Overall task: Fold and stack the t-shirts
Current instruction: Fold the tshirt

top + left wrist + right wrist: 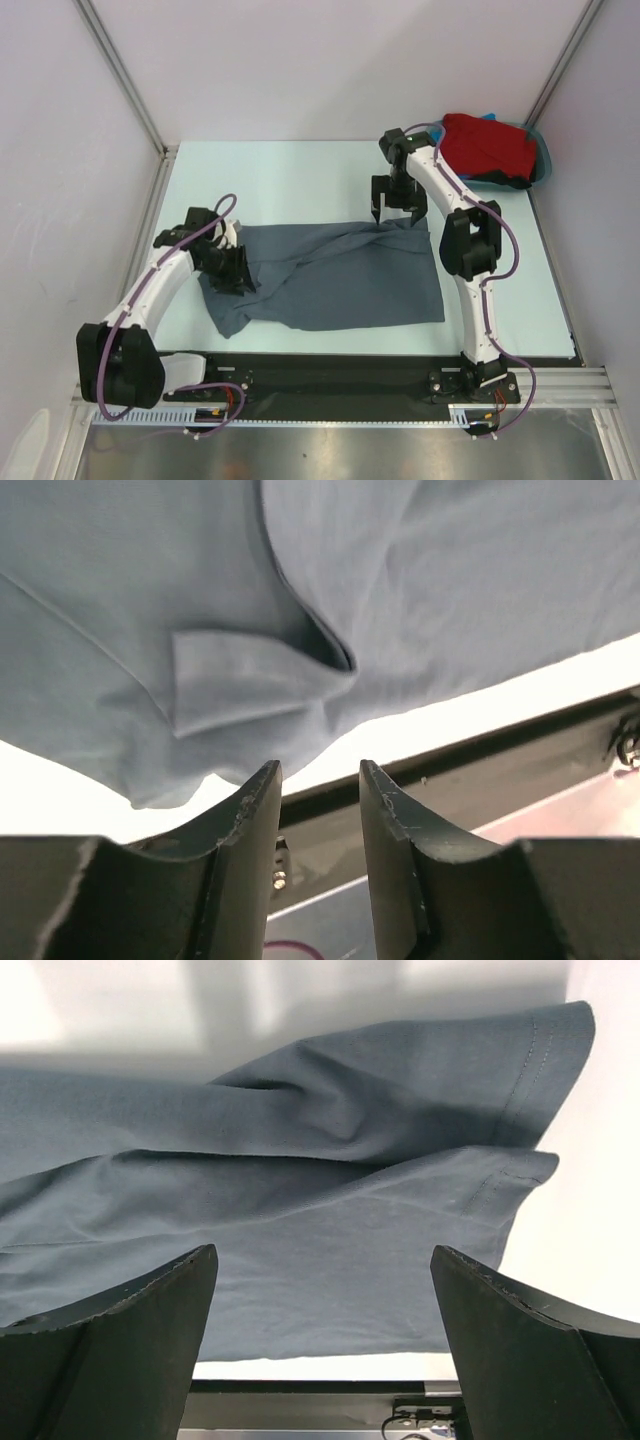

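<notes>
T-shirt (grey) (330,280) spread but creased, centre of tabletop (300,180) toward near edge, left end bunched. L claw (318,780) at shirt's left end, jaws part open, nothing betw. them. R claw (325,1260) over shirt's far right corner, jaws wide apart, empty. T-shirt (red) (487,148) heaped in teal tub (546,158) at far right corner of tabletop, well apart from grey one.

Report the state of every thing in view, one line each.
Grey shirt: spread on the table, wrinkled, left end bunched.
Red shirt: heaped in the tub, unfolded.
Tub: far right corner, holding cloth.
Left gripper: open, empty, at the grey shirt's left end.
Right gripper: wide open, empty, over its far edge.
</notes>
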`<state>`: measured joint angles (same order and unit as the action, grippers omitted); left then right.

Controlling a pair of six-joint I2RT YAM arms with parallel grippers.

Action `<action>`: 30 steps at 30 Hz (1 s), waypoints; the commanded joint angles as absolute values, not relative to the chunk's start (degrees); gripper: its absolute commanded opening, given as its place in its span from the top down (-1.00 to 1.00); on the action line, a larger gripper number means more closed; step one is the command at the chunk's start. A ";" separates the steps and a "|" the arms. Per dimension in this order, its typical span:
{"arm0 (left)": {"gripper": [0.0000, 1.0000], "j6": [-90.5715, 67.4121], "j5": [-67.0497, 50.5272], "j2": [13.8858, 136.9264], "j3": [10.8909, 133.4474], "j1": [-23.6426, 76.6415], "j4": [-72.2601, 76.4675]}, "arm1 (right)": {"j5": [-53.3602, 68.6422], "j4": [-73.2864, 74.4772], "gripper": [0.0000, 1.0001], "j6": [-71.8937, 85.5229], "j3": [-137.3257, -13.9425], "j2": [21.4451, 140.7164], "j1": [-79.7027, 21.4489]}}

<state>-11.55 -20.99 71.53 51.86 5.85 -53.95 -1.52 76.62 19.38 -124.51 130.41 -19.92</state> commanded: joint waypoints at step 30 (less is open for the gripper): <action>-1.00 -13.10 19.42 112.59 98.17 6.42 -52.73 | 2.55 81.47 -0.86 18.10 -139.22 138.08 -18.02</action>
<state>-14.46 13.80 112.77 94.98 6.26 -49.25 2.66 76.93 17.52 -136.77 137.43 -18.46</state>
